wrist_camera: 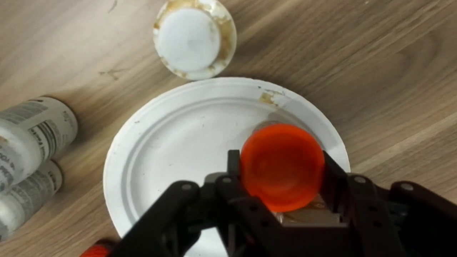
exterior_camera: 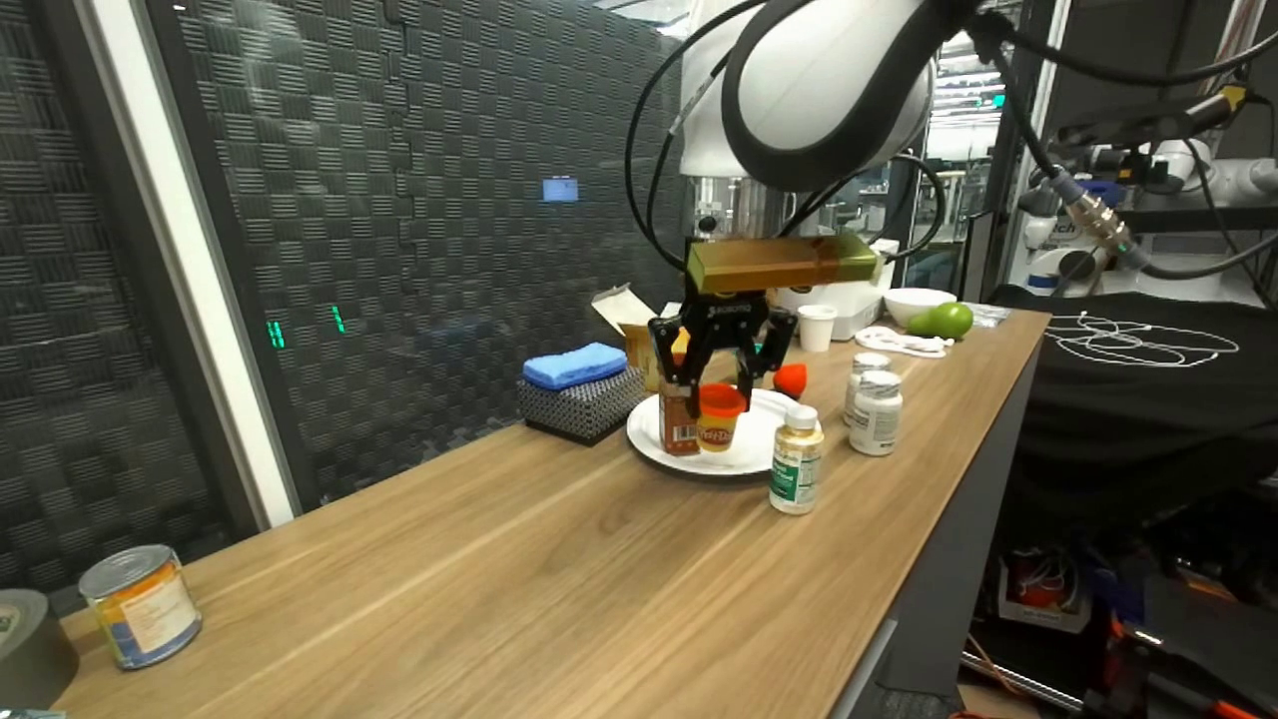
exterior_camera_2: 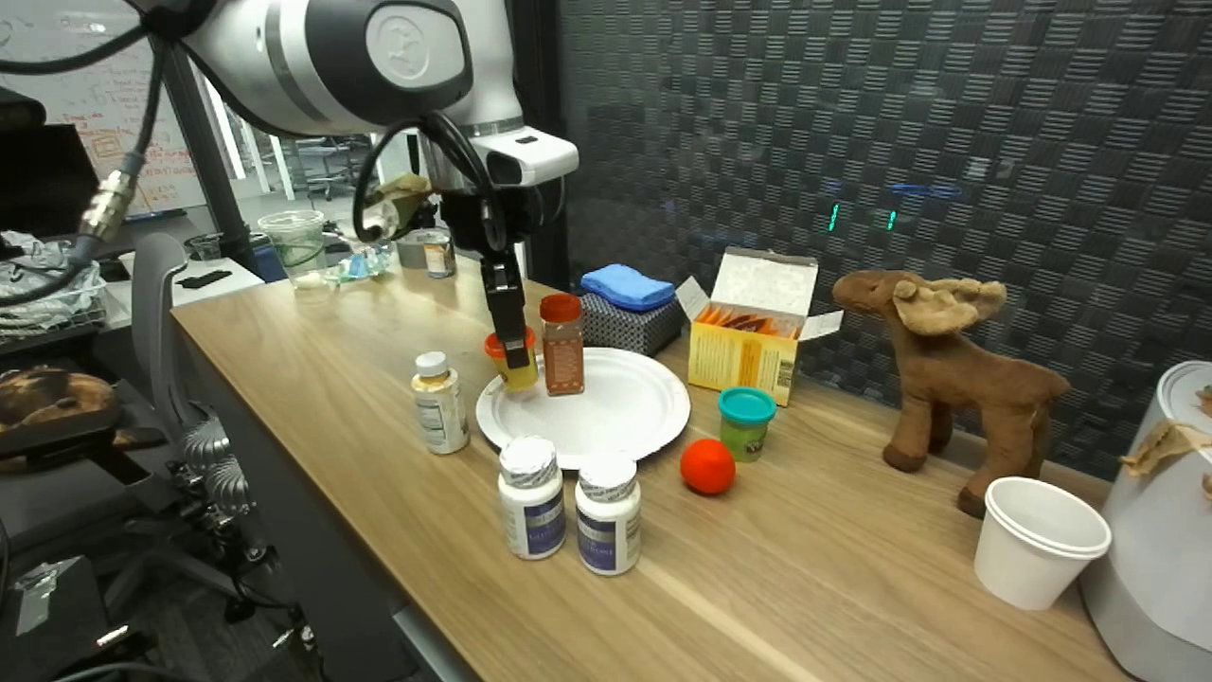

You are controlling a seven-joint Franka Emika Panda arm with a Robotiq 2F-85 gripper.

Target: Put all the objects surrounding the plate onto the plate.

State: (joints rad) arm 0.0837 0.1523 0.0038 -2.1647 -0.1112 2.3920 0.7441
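My gripper (exterior_camera: pixel 718 399) (exterior_camera_2: pixel 516 356) (wrist_camera: pixel 280 159) is shut on an orange-lidded Play-Doh tub (exterior_camera: pixel 715 437) (exterior_camera_2: pixel 521 379) (wrist_camera: pixel 282 167), upright at the plate's edge; whether it touches the plate is unclear. On the white plate (exterior_camera: pixel 751 449) (exterior_camera_2: pixel 615 421) (wrist_camera: pixel 171 142), a red-capped spice bottle (exterior_camera: pixel 679 434) (exterior_camera_2: pixel 564 360) stands beside the tub. Around the plate stand a white-capped pill bottle (exterior_camera: pixel 795 474) (exterior_camera_2: pixel 440 412) (wrist_camera: pixel 189 39), two white bottles (exterior_camera_2: pixel 532 516) (exterior_camera_2: pixel 608 526), an orange ball (exterior_camera_2: pixel 707 466) and a teal-lidded tub (exterior_camera_2: pixel 745 436).
Behind the plate are a grey patterned box (exterior_camera: pixel 589 404) with a blue cloth (exterior_camera_2: pixel 627 284) and an open yellow box (exterior_camera_2: pixel 743 355). A stuffed moose (exterior_camera_2: pixel 966 369) and white cups (exterior_camera_2: pixel 1032 559) stand further along. A can (exterior_camera: pixel 145 609) stands at the far end.
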